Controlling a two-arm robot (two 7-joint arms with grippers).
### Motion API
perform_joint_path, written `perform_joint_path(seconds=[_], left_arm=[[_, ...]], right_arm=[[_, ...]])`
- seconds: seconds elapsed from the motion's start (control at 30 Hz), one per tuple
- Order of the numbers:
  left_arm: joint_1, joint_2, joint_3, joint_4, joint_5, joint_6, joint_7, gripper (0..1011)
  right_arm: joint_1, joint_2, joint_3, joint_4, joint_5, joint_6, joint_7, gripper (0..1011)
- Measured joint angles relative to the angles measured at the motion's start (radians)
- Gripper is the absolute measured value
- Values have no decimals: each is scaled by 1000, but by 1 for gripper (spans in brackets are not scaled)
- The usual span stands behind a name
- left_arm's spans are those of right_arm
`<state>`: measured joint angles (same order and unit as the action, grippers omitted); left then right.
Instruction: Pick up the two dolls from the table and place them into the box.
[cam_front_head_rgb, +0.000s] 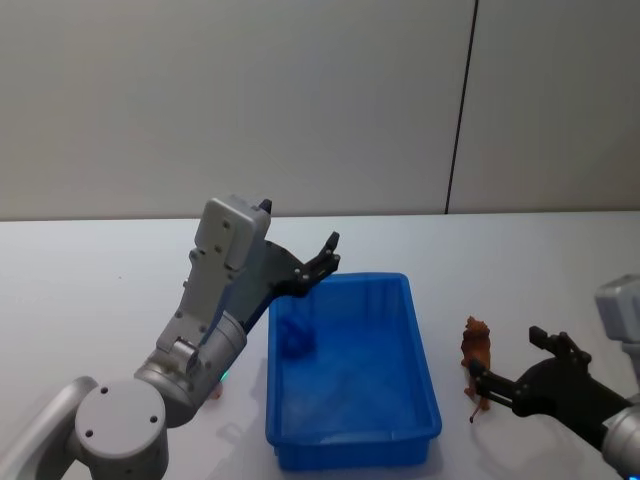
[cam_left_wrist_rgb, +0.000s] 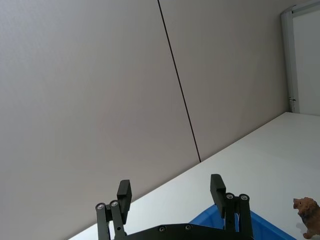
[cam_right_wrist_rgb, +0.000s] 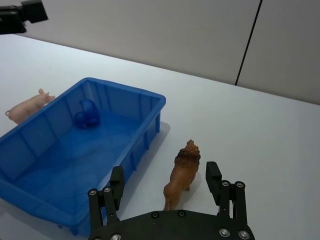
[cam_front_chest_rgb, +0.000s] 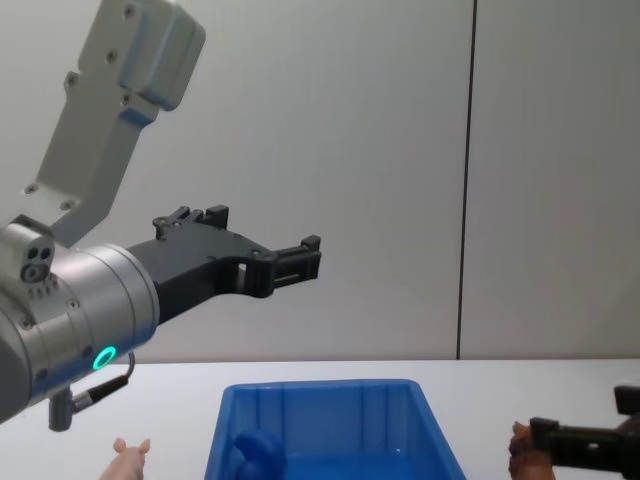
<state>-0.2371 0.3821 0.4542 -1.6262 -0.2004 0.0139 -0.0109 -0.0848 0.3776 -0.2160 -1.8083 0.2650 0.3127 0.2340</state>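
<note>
Fingers (cam_right_wrist_rgb: 213, 176) of the right hand (cam_right_wrist_rgb: 165, 175) are spread wide, one on each side of a brown lion doll (cam_right_wrist_rgb: 184, 172), with a gap showing between each finger and the animal. I cannot tell whether either pad touches it. In the head view this right hand (cam_front_head_rgb: 505, 355) sits low over the white surface (cam_front_head_rgb: 100, 260) at the robot's right, and the lion doll (cam_front_head_rgb: 477, 350) stands upright on its legs just beside the right wall of the blue box (cam_front_head_rgb: 425, 362), apart from it. The chest view shows the same hand (cam_front_chest_rgb: 585, 422) at the lower right edge with the lion (cam_front_chest_rgb: 520, 452) at its tip.

The left hand (cam_front_head_rgb: 326, 254) is raised in the air above the far left corner of the box, its fingers (cam_left_wrist_rgb: 124, 189) parted and holding nothing. From the chest it hangs well above the box rim (cam_front_chest_rgb: 330, 385).

A pink pig doll (cam_right_wrist_rgb: 27, 106) is on the surface just outside the left wall of the box (cam_right_wrist_rgb: 125, 91); its snout and ears show at the bottom of the chest view (cam_front_chest_rgb: 130, 458). Inside the box, near the far left corner, lies a small blue object (cam_right_wrist_rgb: 86, 114) whose kind I cannot make out. Behind the surface runs a pale wall (cam_front_head_rgb: 300, 100) with a dark vertical seam (cam_front_head_rgb: 460, 110).
</note>
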Motion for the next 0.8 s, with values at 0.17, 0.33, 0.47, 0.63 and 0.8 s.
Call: perform_joint_path(seconds=[0.17,0.33,0.47,0.63,0.8], left_arm=[[0,0,0,0,0,0,0,1001],[0,0,0,0,0,0,0,1001],[0,0,0,0,0,0,0,1001],[0,0,0,0,0,0,0,1001],[0,0,0,0,0,0,0,1001]], right_arm=[[25,-25,-9,39,-16,7,-12,1001],[54,-48,-16,81,-33,13,-21,1001],[75,-63,-20,115,-44,16,-23,1001],[100,-79,-26,155,-57,20,-21,1001],[125,-97,-33,202,-73,23,-13,1001]])
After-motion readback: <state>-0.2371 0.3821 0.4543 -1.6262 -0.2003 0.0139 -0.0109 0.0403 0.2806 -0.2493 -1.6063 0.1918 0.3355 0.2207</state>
